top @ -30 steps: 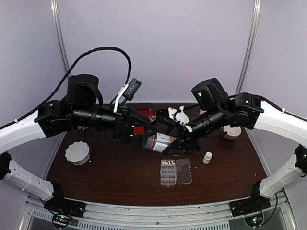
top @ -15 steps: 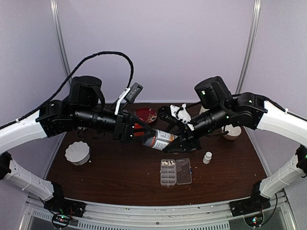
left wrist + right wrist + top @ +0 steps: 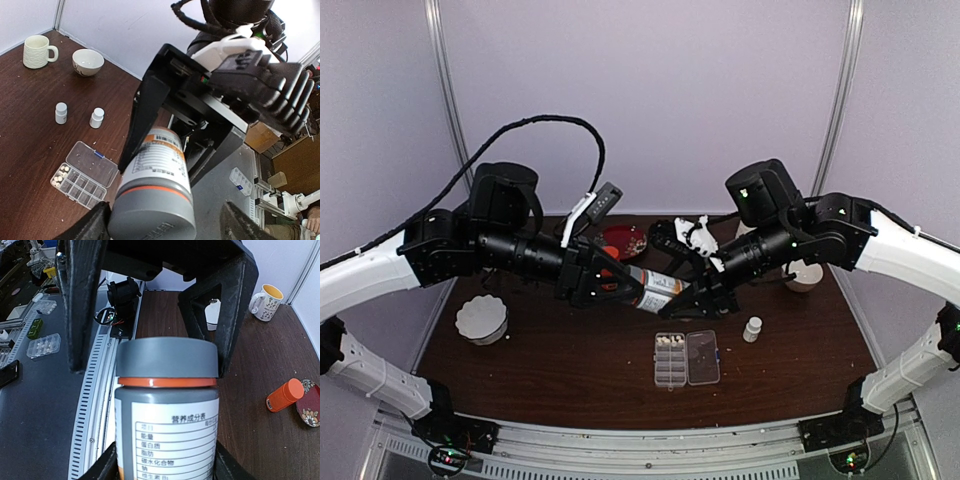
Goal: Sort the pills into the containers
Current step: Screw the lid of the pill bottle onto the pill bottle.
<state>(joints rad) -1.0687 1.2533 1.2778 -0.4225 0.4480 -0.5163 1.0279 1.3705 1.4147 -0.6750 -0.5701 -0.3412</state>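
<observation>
right gripper (image 3: 692, 298) clenched on the body of the grey-capped bottle (image 3: 655, 288), carrying it in the air, nearly level, cap end pointing left. left gripper (image 3: 621, 284) straddles the cap, jaws closing: its wrist view shows a clear gap between the cap and one finger (image 3: 241, 227). The bottle hangs over mid-table (image 3: 550, 372), just far of the organiser box (image 3: 671, 374).

The box sits near-centre on the table, lid (image 3: 703, 357) flipped open to the right. pills (image 3: 669, 341) are in the far-end compartments of the box.

A small white bottle (image 3: 752, 328) stands upright just right of the box. White fluted bowl (image 3: 482, 318) is at the left and red dish (image 3: 623, 240) at far centre. An orange bottle (image 3: 284, 395) stands upright just beside the dish.
</observation>
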